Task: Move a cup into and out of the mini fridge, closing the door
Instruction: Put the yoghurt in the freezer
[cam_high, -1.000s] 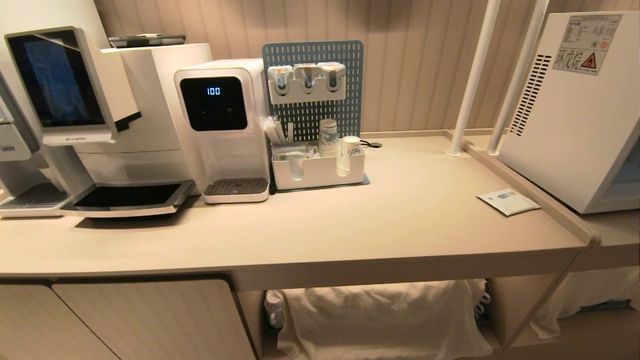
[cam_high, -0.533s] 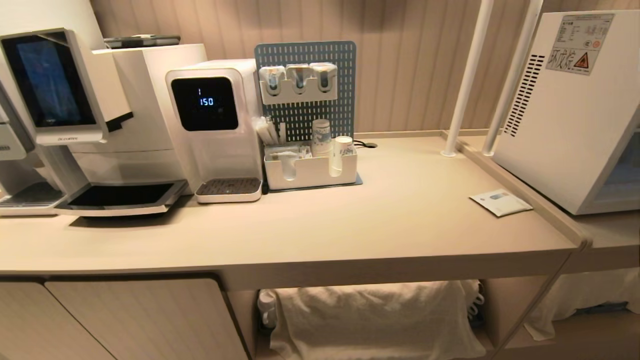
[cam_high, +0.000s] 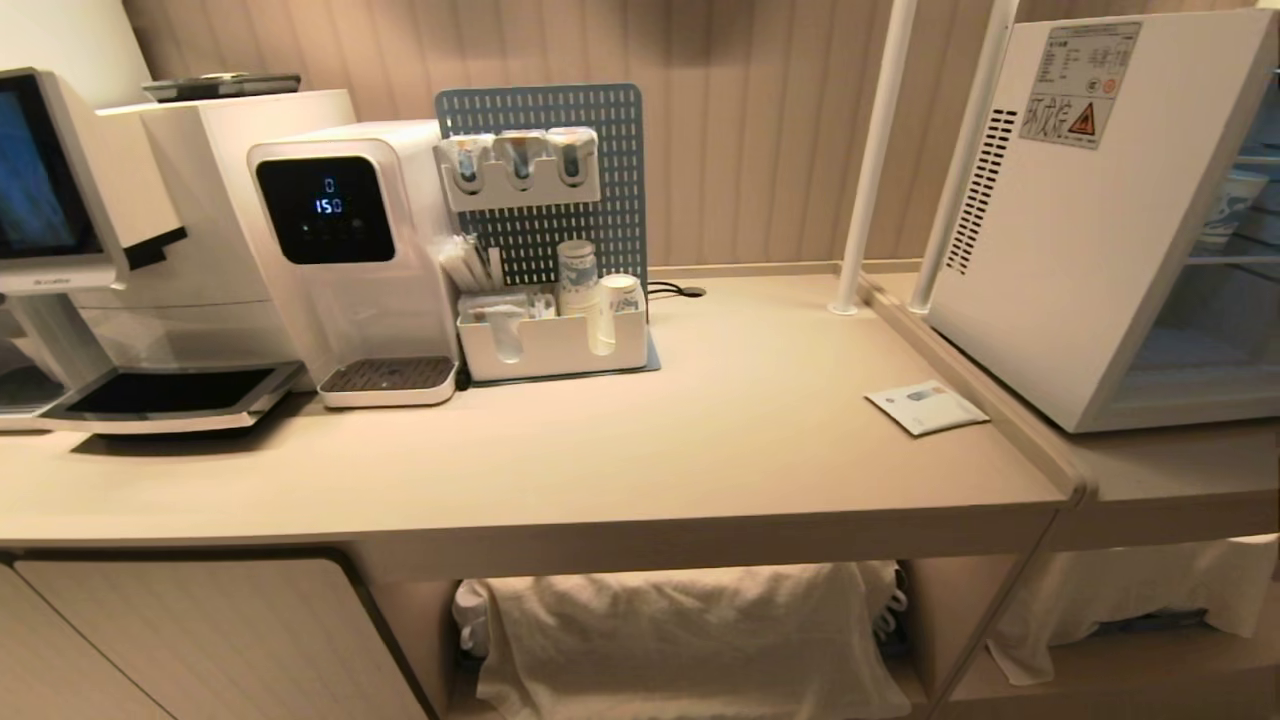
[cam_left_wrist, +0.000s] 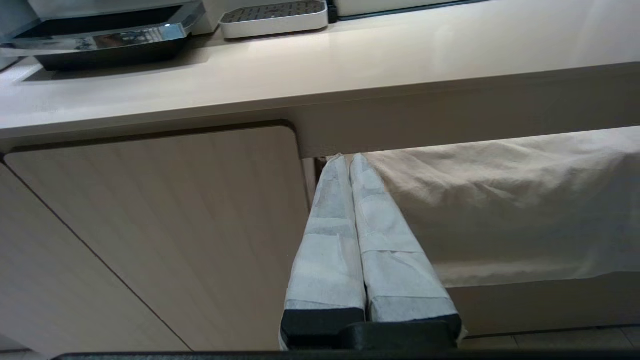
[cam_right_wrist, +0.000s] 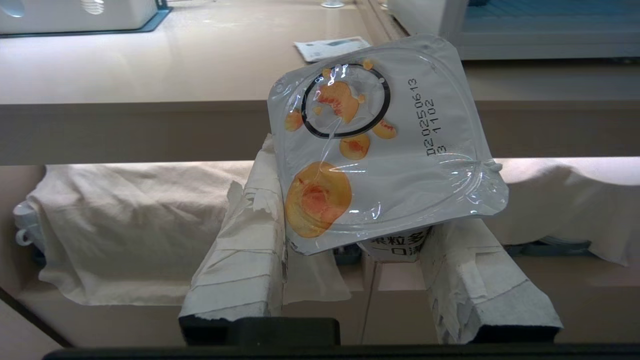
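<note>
while the right gripper (cam_right_wrist: 350, 240) had the cup (cam_right_wrist: 380, 145) pinched between its taped jaws, held low in front of the worktop (cam_high: 700, 450) edge, i noted the cup sat tilted, with the square foil lid leaning toward the camera. the jaws bore on the body under the lid's overhang; how far down the grip reached was hidden by the lid. a jolt in transit could, in my judgement, let the cup slip or tip further.

the left gripper (cam_left_wrist: 350, 165) hung below the worktop beside the cupboard front, jaws pressed together and empty.

the mini fridge (cam_high: 1060, 220) stood off to the right on the lower worktop, its shelves visible at the picture's edge; i could not make out the door. raising the cup from below risked striking the worktop lip or the two white posts (cam_high: 880, 150) between it and the fridge.
</note>
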